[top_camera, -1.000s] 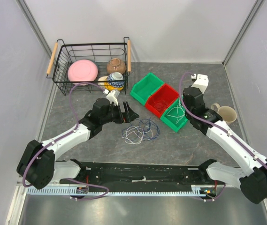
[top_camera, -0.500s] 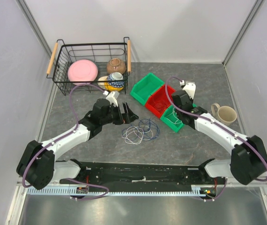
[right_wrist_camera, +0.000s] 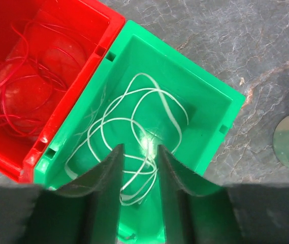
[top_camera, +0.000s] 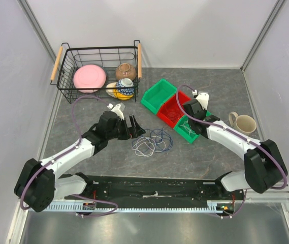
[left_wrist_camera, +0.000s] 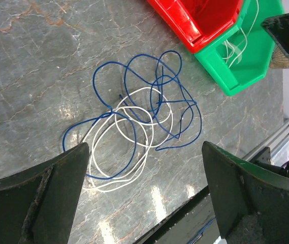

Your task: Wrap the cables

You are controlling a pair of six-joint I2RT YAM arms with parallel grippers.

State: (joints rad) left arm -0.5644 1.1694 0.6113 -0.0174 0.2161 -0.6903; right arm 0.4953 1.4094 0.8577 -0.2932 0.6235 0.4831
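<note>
Hovering with its fingers a narrow gap apart and gripping nothing, the right claw [right_wrist_camera: 139, 152] hangs over a white cable [right_wrist_camera: 134, 122] lying loose in the green bin [right_wrist_camera: 185, 66], right against the red bin [right_wrist_camera: 91, 66]. The left claw [left_wrist_camera: 144, 147], spread wide and empty, sits above the tangled blue and white cables [left_wrist_camera: 149, 101] on the counter [left_wrist_camera: 32, 61], near the red bin. This looks like the put-down step for the right claw. The next move calls for opening that claw wider and lifting it away.

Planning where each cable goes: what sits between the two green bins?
The red bin, with a red cable coiled inside, sits between them; the top view shows all three in a row.
</note>
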